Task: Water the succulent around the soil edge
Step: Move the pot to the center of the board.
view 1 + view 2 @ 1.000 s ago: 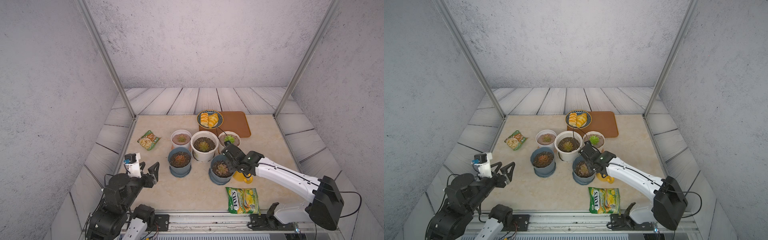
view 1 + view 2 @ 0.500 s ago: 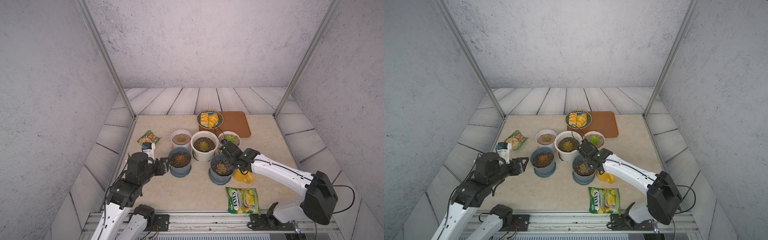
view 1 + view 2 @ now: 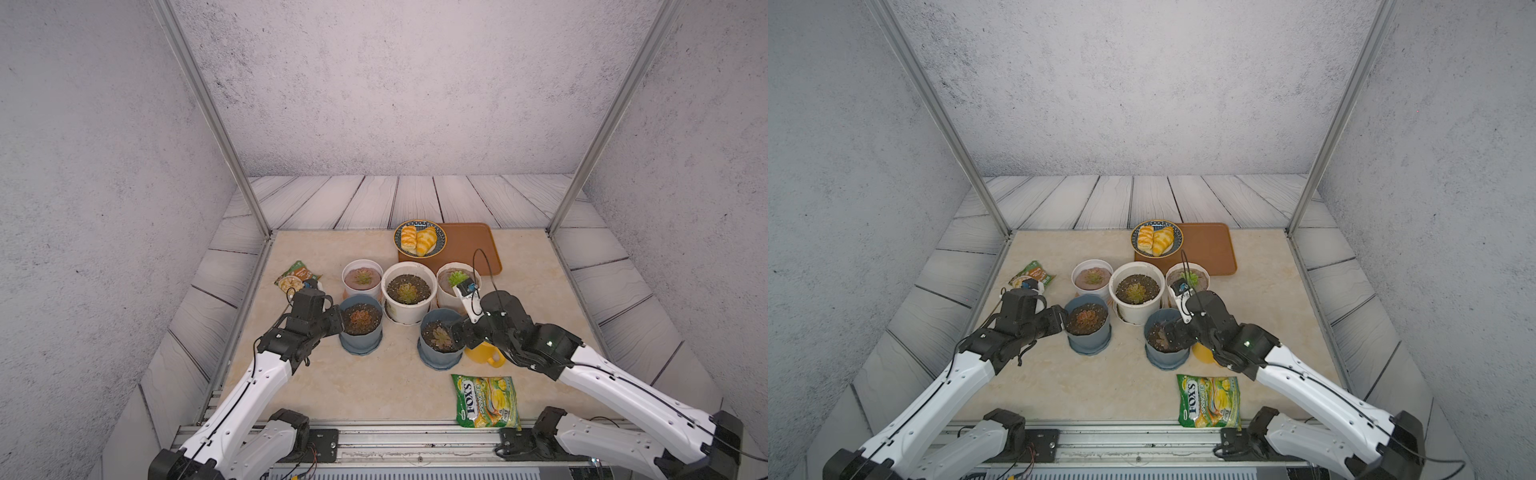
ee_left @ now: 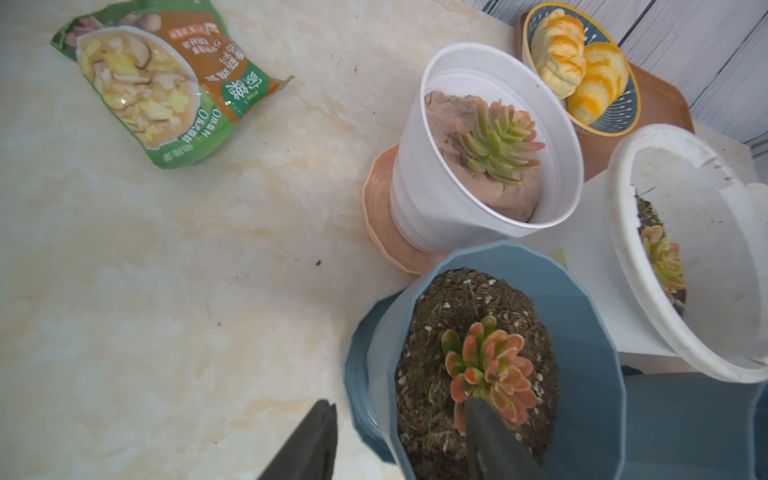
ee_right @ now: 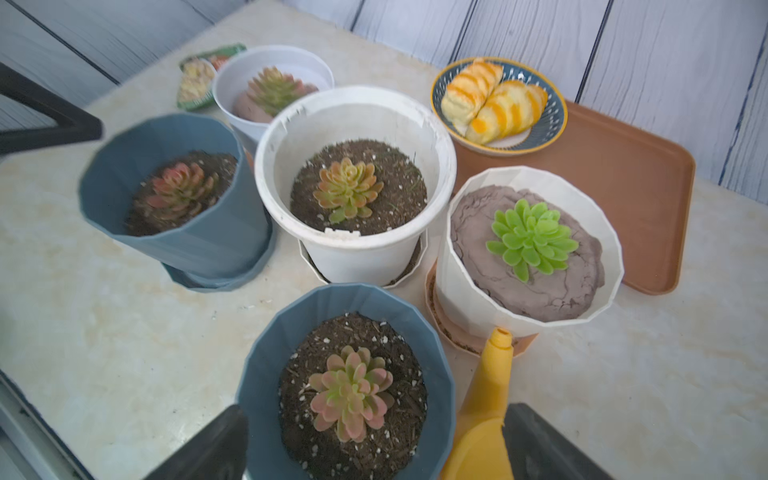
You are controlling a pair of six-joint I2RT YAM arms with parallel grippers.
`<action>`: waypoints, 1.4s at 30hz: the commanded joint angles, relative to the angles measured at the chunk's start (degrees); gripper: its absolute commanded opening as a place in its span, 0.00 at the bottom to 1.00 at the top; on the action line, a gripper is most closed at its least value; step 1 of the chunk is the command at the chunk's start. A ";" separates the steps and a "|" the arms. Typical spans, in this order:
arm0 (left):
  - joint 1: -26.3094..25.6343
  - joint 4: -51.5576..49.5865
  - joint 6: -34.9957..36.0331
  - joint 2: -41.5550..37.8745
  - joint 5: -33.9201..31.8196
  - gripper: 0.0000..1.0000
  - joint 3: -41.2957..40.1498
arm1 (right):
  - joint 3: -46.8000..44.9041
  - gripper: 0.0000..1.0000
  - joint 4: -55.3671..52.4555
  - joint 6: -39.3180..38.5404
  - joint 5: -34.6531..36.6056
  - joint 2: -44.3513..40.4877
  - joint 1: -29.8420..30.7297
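Yellow plastic watering can point(image 5: 486, 399): small, with a long tapered spout. It stands upright on the beige marble-look tabletop point(image 3: 374, 386), at the near right of the pot cluster. It is just beside the right wall of the near-right blue ribbed plastic pot point(image 5: 345, 297); whether they touch cannot be told. In both top views the right arm hides most of it.
Handling (judged): stiff, hollow and smooth, so probably light and a little slippery. The water level is unseen, and any load will run toward the spout on tilting.
Hold point (judged): the loop handle point(image 3: 496, 360) on its near-right side, or across the squat body. Not the thin spout point(image 5: 496, 361).
Right gripper point(image 5: 374, 417): jaws spread wide, grasping nothing. The blue pot lies between the fingers, and one finger hangs over the can's body.
Left gripper point(image 4: 399, 405): jaws parted astride the left wall of the left blue ribbed plastic pot point(image 4: 582, 340). One finger is above its soil and one outside, with no pinch visible.
Pink-green succulent rosette point(image 5: 351, 395): centred in the near-right pot. Likely the target, though four other planted pots stand close.
Dark speckled soil point(image 5: 399, 353): a bare ring round the rosette; wet or dry cannot be told.
Risk (judged): the ring is narrow, so the spout tip should stay by the rim and off the brittle leaves.
Neighbour: large white round plastic pot point(image 5: 357, 266), just beyond on the far side.
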 commanded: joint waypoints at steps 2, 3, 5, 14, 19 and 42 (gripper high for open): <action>0.07 3.95 1.10 3.43 -1.30 0.46 1.96 | -5.37 0.99 8.38 0.00 -1.32 -6.02 0.15; 0.07 3.81 1.31 4.29 -0.72 0.45 2.31 | -5.91 0.99 8.68 0.16 -1.08 -7.02 0.15; 0.07 3.91 1.93 6.42 0.76 0.39 2.81 | -6.88 0.99 9.29 0.60 -0.25 -8.86 0.13; -3.12 2.06 3.19 9.09 0.92 0.24 2.21 | -7.14 0.99 8.48 2.18 2.28 -9.46 0.13; -6.11 1.06 2.50 7.76 0.35 0.23 1.42 | -6.06 0.99 6.45 3.13 4.97 -8.61 0.08; -12.33 0.60 -0.14 1.19 3.79 0.34 -0.57 | -10.17 0.88 -23.56 31.97 17.92 -23.60 0.05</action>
